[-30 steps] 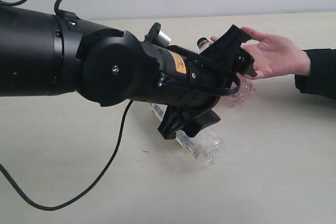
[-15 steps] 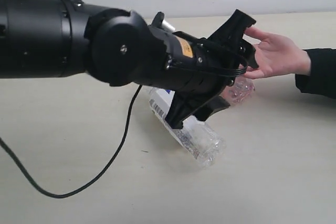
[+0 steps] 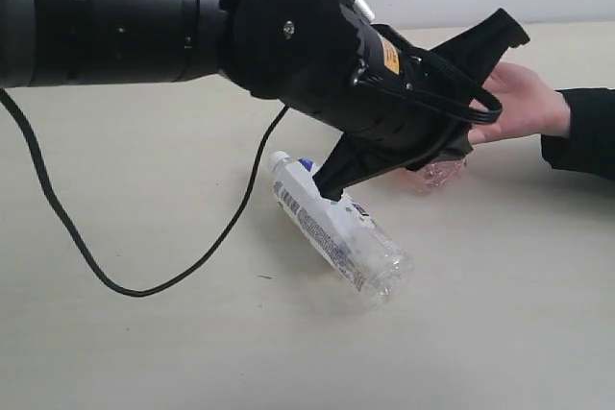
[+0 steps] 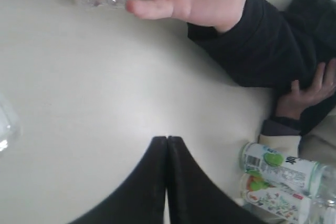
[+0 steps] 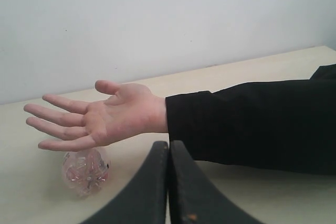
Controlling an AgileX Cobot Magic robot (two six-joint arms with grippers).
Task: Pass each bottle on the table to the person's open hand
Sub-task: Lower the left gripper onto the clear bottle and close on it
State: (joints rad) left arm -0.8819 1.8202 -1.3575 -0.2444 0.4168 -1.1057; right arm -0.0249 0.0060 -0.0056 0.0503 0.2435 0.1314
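Exterior view: a labelled bottle [image 3: 336, 235] lies on its side on the table [image 3: 144, 352] below the big black arm [image 3: 288, 45]; the pink bottle [image 3: 437, 173] lies just under the person's open hand [image 3: 519, 103].
Left gripper [image 4: 167, 141]: jaws pressed together, holding nothing, hanging above bare table.
Right gripper [image 5: 169, 146]: likewise closed and empty, aimed level at the palm.
Open hand: flat, palm up, empty.
Likely delivered: two green-marked bottles [image 4: 278, 163] lie near the person's other hand [image 4: 310, 90].
Next grasp: part the jaws first, descend across the labelled bottle's middle, square to its length, and squeeze lightly, since thin plastic probably rolls and dents.
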